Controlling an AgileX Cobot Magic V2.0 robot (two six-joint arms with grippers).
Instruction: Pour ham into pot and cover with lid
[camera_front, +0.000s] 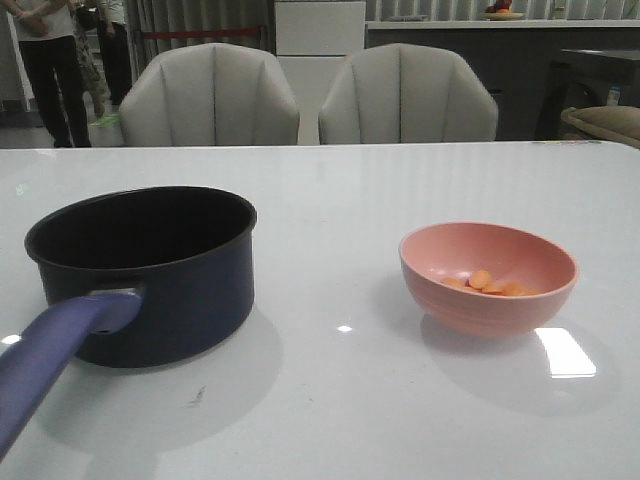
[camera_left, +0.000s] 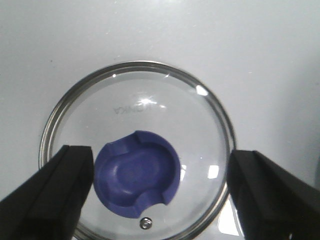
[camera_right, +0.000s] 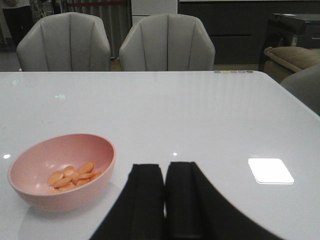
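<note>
The left gripper (camera_left: 159, 192) gaped wide over one round glass lid (camera_left: 137, 150) with a purple-blue knob; the right gripper (camera_right: 165, 192) was pinched closed, empty. One navy pot (camera_front: 150, 270) sat well apart from one pink bowl (camera_front: 487, 275) holding several orange ham slices (camera_right: 70, 177).

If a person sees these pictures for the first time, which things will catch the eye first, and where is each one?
In the front view, the dark pot stands on the left of the white table, its purple-blue handle toward the camera, and the pink bowl with the ham slices sits on the right. In the left wrist view, the glass lid lies flat under the open left gripper. The right gripper, shut, is beside the bowl.
</note>
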